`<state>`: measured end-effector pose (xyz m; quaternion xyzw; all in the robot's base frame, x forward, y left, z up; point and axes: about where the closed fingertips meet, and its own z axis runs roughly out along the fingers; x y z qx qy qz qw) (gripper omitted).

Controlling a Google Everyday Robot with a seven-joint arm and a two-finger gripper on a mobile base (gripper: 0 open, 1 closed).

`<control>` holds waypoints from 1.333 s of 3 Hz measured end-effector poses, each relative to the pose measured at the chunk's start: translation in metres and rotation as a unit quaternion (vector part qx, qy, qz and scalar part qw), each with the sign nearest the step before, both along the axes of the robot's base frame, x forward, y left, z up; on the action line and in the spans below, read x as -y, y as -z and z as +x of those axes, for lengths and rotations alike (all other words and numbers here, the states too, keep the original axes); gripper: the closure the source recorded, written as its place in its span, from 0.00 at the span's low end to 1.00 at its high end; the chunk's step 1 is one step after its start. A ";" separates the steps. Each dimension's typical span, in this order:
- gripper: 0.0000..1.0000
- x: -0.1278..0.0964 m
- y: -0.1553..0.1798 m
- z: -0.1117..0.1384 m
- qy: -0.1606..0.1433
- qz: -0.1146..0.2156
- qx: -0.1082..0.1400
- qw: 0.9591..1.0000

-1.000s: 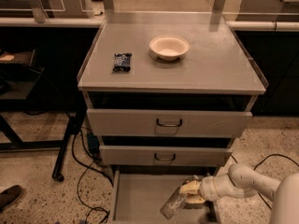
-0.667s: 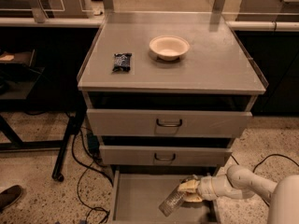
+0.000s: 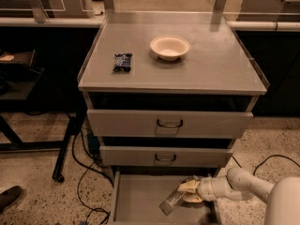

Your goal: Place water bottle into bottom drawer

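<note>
The bottom drawer (image 3: 136, 200) is pulled open below the two upper drawers, showing a flat grey floor. My gripper (image 3: 189, 192) reaches in from the right over the drawer's right half. It is shut on the water bottle (image 3: 172, 201), a clear plastic bottle that tilts down to the left, its lower end close to the drawer floor. I cannot tell if the bottle touches the floor. My white arm (image 3: 239, 184) runs off toward the lower right.
A cream bowl (image 3: 169, 47) and a dark snack packet (image 3: 123, 62) sit on the cabinet top (image 3: 211, 64). Upper drawers with loop handles (image 3: 169, 123) are nearly closed. Black cables (image 3: 84, 182) and a table leg (image 3: 65, 149) lie left on the floor. A shoe (image 3: 9, 197) shows at lower left.
The gripper and bottle have shifted slightly left over the open drawer; otherwise the scene is the same.
</note>
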<state>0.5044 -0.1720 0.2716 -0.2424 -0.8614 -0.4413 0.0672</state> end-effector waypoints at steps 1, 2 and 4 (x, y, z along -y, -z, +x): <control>1.00 -0.006 0.006 -0.003 -0.004 0.003 -0.009 1.000; 1.00 -0.014 0.023 -0.004 0.002 0.011 -0.024 1.000; 1.00 -0.016 0.038 -0.002 0.017 0.015 -0.030 0.999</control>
